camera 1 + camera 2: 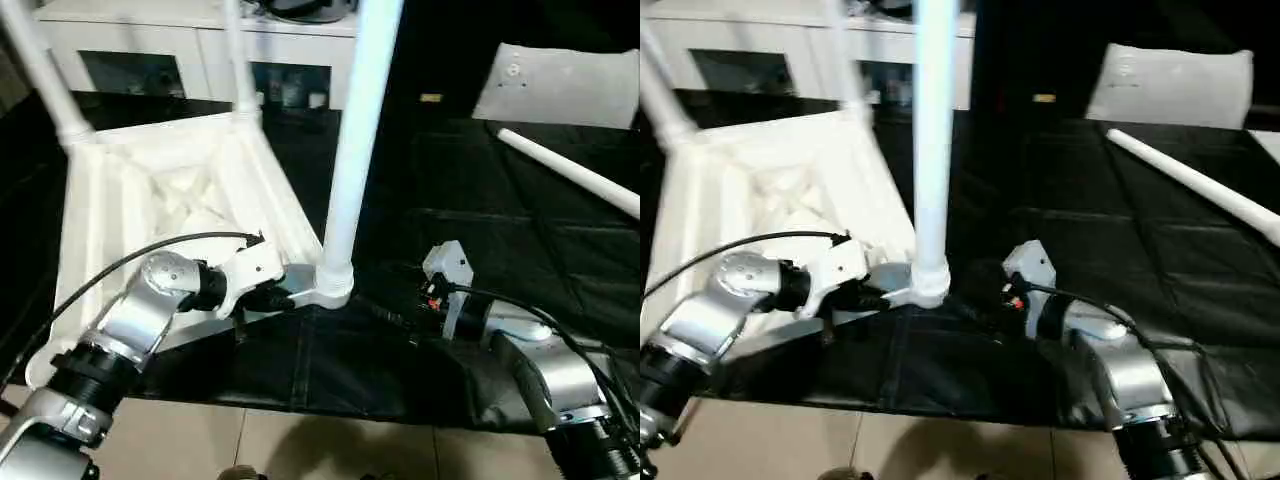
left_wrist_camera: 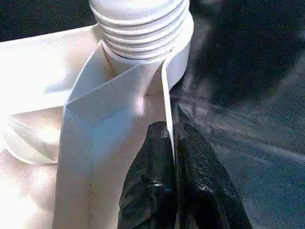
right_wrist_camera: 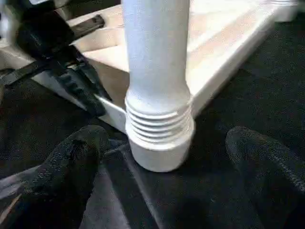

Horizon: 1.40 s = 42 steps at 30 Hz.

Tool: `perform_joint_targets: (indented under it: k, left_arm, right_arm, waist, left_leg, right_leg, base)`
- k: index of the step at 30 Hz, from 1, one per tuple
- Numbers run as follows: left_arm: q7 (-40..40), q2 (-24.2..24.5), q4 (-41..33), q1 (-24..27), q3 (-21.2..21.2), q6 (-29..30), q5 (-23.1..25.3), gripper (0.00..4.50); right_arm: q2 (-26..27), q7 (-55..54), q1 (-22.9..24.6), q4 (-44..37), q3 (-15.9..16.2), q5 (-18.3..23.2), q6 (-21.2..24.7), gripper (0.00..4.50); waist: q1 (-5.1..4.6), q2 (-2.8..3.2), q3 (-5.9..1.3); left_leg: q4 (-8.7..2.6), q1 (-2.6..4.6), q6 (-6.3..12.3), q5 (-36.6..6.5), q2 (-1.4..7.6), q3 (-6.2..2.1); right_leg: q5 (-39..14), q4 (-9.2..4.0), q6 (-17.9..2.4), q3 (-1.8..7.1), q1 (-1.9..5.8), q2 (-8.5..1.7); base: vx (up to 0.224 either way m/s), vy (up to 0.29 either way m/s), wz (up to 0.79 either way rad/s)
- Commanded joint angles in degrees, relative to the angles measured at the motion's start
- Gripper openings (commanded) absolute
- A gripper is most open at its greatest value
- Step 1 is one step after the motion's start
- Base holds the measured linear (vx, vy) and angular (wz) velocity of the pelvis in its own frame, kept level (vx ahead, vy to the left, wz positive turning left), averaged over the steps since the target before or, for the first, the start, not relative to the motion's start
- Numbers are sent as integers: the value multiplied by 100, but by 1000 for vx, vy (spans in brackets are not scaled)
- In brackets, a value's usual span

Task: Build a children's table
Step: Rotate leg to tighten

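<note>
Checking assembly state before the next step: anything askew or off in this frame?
Two things. The near leg shows exposed thread rings above its socket, so it looks not fully screwed in. One leg lies loose on the black mat, not yet fitted. The left hand pinches the tabletop rim.

I see a white plastic square tabletop [image 1: 120,190] with a ribbed underside, and white tapered tube legs [image 1: 355,140] with ridged collars. A glossy black quilted sheet [image 1: 480,200] covers my worktop. My left pincer [image 2: 171,143] has black textured fingers [image 2: 152,181]; my forearms [image 1: 130,320] are silver.
</note>
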Motion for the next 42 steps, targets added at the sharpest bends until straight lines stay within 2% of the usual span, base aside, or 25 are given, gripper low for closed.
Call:
perform_joint_targets:
  k: [1,3,4,7,9,10,12,13,18,25,26,31,32,34,42]
  left_arm:
    - [-642,83,73,-113,-414,-460,141,0]
    - [-842,97,144,-173,-479,-674,150,0]
    - [-908,100,171,-187,-488,-738,147,0]
    - [-1077,119,201,-224,-561,-875,180,0]
    - [-1168,124,197,-239,-625,-965,194,0]
    - [-1235,118,209,-256,-665,-1037,209,0]
    - [-1279,112,222,-268,-689,-1087,220,0]
    - [-1346,104,236,-278,-725,-1190,258,0]
    - [-1445,113,181,-261,-774,-1267,287,0]
    - [-1535,90,176,-246,-774,-1303,282,0]
    - [-1546,91,171,-240,-767,-1302,274,0]
    - [-1578,99,169,-238,-770,-1304,292,0]
    - [-1587,104,170,-236,-766,-1311,297,0]
    - [-1592,107,174,-235,-761,-1316,299,0]
    - [-1576,118,199,-220,-759,-1323,322,0]
  right_arm:
    - [-229,386,-216,-9,104,-31,-158,445]
    - [-376,715,-314,7,271,-40,-148,445]
    - [-402,794,-330,7,304,-57,-158,445]
    - [-434,1032,-410,42,454,-126,-184,445]
    - [-416,1128,-494,130,555,-192,-247,445]
    - [-392,1182,-565,216,629,-223,-298,445]
    - [-378,1219,-613,274,677,-240,-331,445]
    - [-348,1316,-674,364,754,-249,-373,445]
    - [-241,1361,-789,586,830,-333,-425,445]
    - [-142,1503,-872,757,841,-176,-346,383]
    - [-120,1507,-875,771,831,-165,-346,371]
    - [-53,1551,-895,855,804,-175,-325,334]
    - [-41,1555,-891,872,813,-186,-329,324]
    - [-34,1556,-883,880,827,-198,-336,302]
    - [13,1558,-794,854,900,-245,-285,270]
  waist:
    - [-4,50,-359]
    - [12,31,-355]
    - [34,41,-349]
    - [74,13,-361]
    - [88,19,-363]
    - [100,-29,-364]
    - [113,-5,-365]
    - [121,-21,-367]
    - [139,-22,-374]
    - [138,-19,-365]
    - [141,-6,-371]
    - [136,-14,-379]
    - [142,14,-378]
    - [140,-1,-380]
    - [141,9,-382]
  left_leg:
    - [-350,46,221,-1149,186,19]
    - [-346,53,226,-1138,188,29]
    - [-349,68,227,-1163,200,34]
    - [-341,51,217,-1087,203,32]
    - [-342,49,213,-1055,209,32]
    - [-339,53,213,-1058,209,41]
    - [-338,56,207,-1050,210,40]
    - [-333,53,211,-1011,210,42]
    - [-326,47,208,-967,210,46]
    - [-325,59,171,-1086,212,46]
    - [-325,59,166,-1094,213,41]
    - [-318,47,165,-1055,208,42]
    - [-318,51,164,-1066,208,38]
    - [-317,51,161,-1063,209,40]
    - [-315,51,143,-1073,206,36]
  right_leg:
    - [-975,-384,-1052,285,327,-408]
    - [-940,-368,-1088,283,326,-408]
    - [-988,-375,-1099,286,315,-419]
    - [-975,-353,-1109,281,333,-431]
    - [-966,-345,-1101,283,337,-437]
    - [-1045,-352,-1100,280,329,-444]
    - [-1081,-351,-1103,283,328,-447]
    - [-1044,-339,-1102,283,330,-443]
    - [-951,-323,-1112,284,332,-445]
    - [-1201,-335,-1063,284,319,-445]
    - [-1183,-330,-1066,282,322,-444]
    - [-1082,-316,-1094,278,331,-439]
    - [-1092,-316,-1096,276,325,-442]
    - [-1059,-318,-1106,276,329,-440]
    - [-1045,-310,-1116,274,333,-437]
  base:
    - [0,0,0]
    - [0,0,0]
    - [0,0,0]
    - [0,0,0]
    - [0,0,0]
    - [0,0,0]
    - [0,0,0]
    - [0,0,0]
    - [0,0,0]
    - [0,0,0]
    - [0,0,0]
    - [0,0,0]
    - [0,0,0]
    - [0,0,0]
    - [0,0,0]
